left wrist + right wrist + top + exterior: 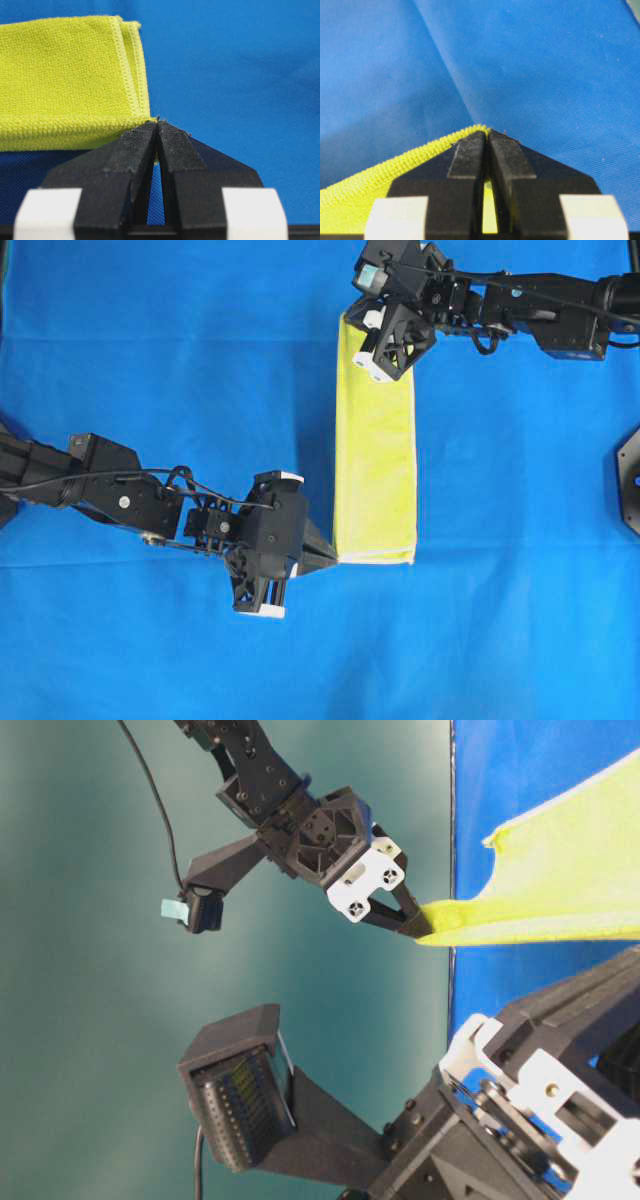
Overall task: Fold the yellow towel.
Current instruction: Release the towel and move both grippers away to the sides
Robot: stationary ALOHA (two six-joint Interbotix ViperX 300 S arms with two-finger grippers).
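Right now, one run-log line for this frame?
towel: yellow towel folded into a strip on blue cloth | left claw: shut on near-left corner | right claw: shut on far-left corner | stage: mid-fold

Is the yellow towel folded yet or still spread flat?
Folded: the yellow towel lies as a narrow strip on the blue cloth, with stacked hemmed layers showing in the left wrist view.

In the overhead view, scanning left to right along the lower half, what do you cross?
Left claw, shut on the corner → yellow towel → bare blue cloth → dark round mount at the edge.
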